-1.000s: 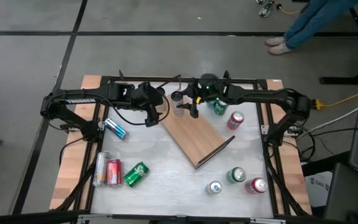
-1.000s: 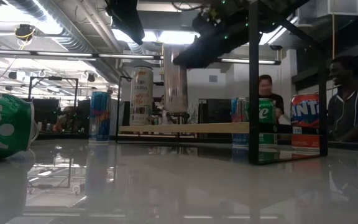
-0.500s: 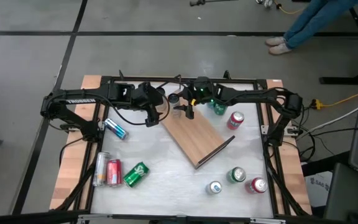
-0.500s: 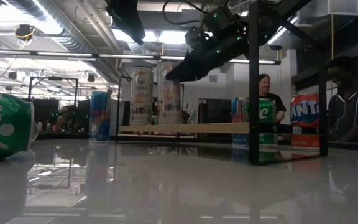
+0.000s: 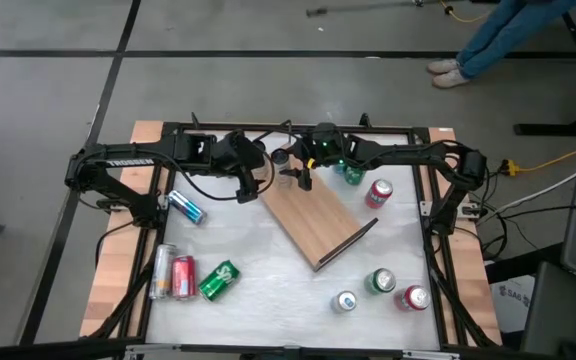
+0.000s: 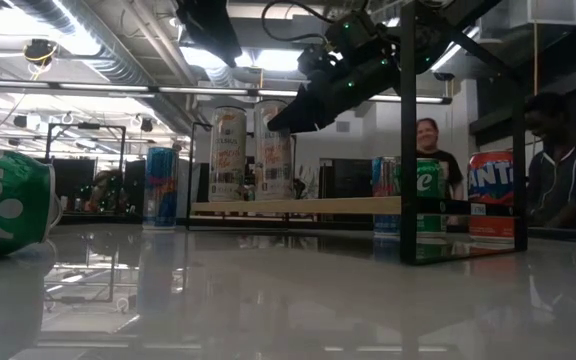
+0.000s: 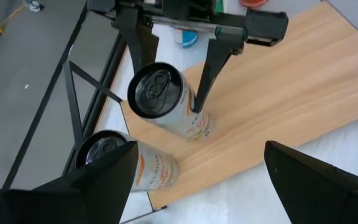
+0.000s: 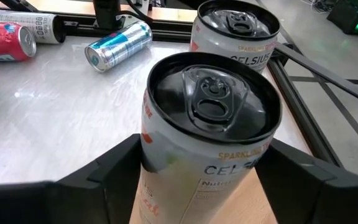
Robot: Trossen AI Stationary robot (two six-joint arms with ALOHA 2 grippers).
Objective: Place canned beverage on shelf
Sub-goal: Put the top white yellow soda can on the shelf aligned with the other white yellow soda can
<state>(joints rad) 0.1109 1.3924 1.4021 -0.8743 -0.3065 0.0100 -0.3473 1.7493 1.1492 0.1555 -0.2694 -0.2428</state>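
Near edge of the table: three cans lie on their sides toward the front left corner, among them a green can (image 5: 218, 280). Three more stand upright toward the front right corner.
Table (image 5: 268, 290): white and glossy, edged with pale wood strips inside a black frame.
Shelf (image 5: 313, 215): it lies slantwise across the middle of the table, its far end up near the far edge.
Canned beverage (image 7: 166, 99): it stands upright on the far end of the shelf. A second tall can (image 7: 129, 165) stands just beside it at that end.
Right gripper (image 5: 301, 178): over that can, fingers parted on either side of it; we read it as released, the can standing by itself.
Left gripper (image 5: 251, 185): waiting near the shelf's far end, fingers spread wide and empty.
Step in hand: we judge this placement done, the letting-go just finishing.
Next move: we would lift the right gripper straight up, clear of both tall cans, then go for another can.
Room beyond: two people sit behind the table, under ceiling ducts and strip lights.
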